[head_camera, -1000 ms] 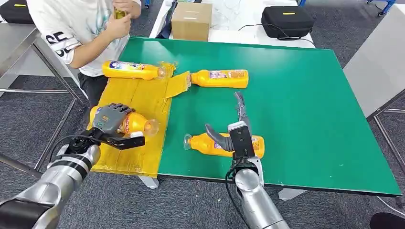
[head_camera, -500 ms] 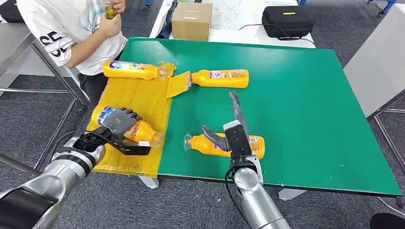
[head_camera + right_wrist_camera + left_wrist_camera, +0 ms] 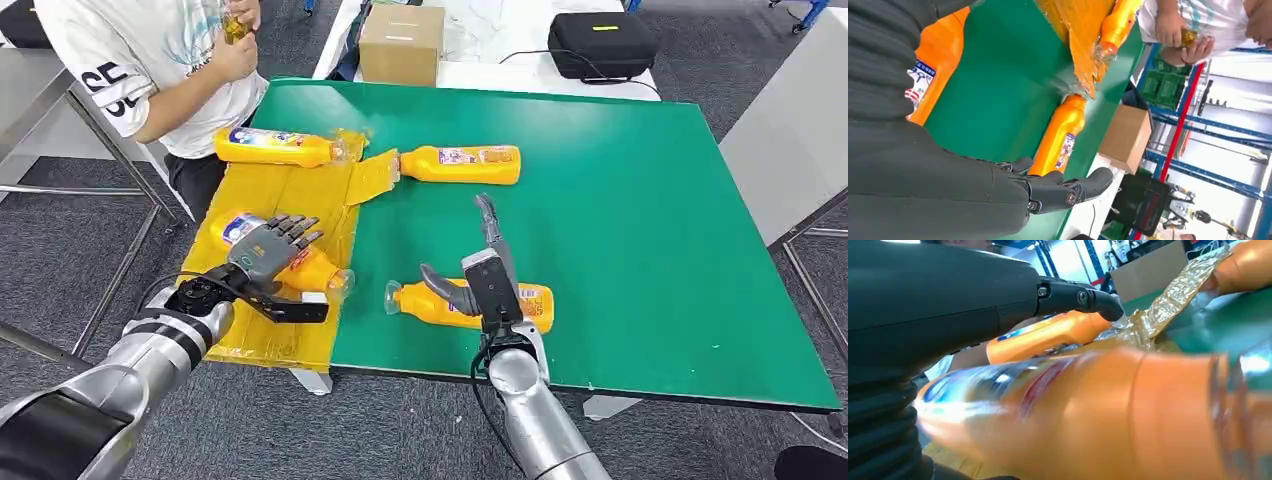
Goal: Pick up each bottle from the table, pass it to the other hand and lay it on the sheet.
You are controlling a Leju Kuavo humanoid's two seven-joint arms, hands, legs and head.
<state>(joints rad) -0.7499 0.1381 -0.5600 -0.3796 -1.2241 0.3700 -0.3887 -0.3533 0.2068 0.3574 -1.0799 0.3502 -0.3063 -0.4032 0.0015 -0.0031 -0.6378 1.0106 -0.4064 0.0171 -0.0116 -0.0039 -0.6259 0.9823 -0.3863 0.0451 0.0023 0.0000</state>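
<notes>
The bottle [image 3: 470, 304] near the front edge of the green table [image 3: 650, 200] lay on its side, long axis running across my front, cap end toward the yellow sheet [image 3: 290, 200] and base away from it. My right hand [image 3: 480, 270] hung directly over its middle, fingers spread and straight, thumb out to the cap side, holding nothing; the bottle lay well below the hand, and a grip would have to close across the short way of the body.

My left hand [image 3: 268, 252] rested over another bottle [image 3: 300, 268] lying on the sheet, its cap pointing toward the table. The fingers looked fanned apart above it (the left wrist view was too blurred to settle whether any still touched), so I judged that one released.

Two more bottles lay farther off: one [image 3: 272, 147] on the sheet's far end, one [image 3: 462, 164] on the green just past the sheet's folded corner. My right hand was clearly the nearer to the front bottle.
</notes>
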